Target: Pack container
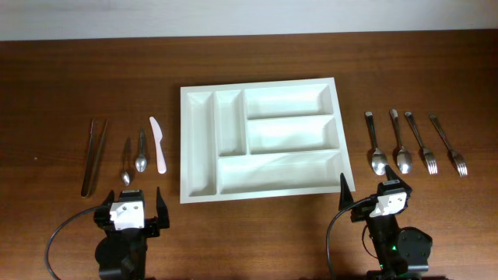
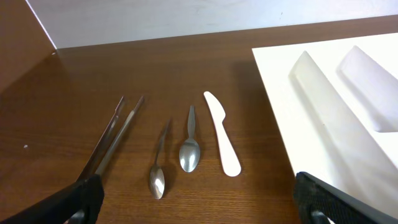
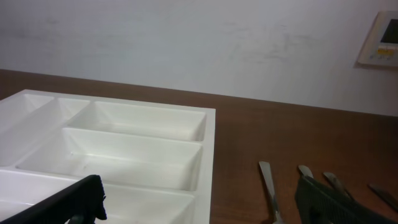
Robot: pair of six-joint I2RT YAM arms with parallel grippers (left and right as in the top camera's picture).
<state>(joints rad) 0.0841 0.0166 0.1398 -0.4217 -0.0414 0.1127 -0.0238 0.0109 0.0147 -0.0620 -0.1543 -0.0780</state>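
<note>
The container [image 1: 199, 101], a white five-compartment cutlery tray, lies empty mid-table; it also shows in the left wrist view [image 2: 280, 93] and the right wrist view [image 3: 210, 143]. Left of it lie metal tongs [image 1: 93, 155], two small spoons [image 1: 126, 163] [image 1: 142, 152] and a white plastic knife [image 1: 159, 144]. Right of it lie two spoons [image 1: 375, 144] [image 1: 400, 141] and two forks [image 1: 420, 141] [image 1: 449, 145]. My left gripper [image 1: 130, 204] is open and empty at the front edge, below the left cutlery. My right gripper [image 1: 373, 194] is open and empty at the tray's front right corner.
The tongs [image 2: 112, 134], small spoons [image 2: 158, 165] [image 2: 189, 143] and plastic knife [image 2: 221, 132] lie on brown wood [image 1: 70, 78]. A white wall runs behind the table's far edge, with a wall panel [image 3: 380, 38] at the right.
</note>
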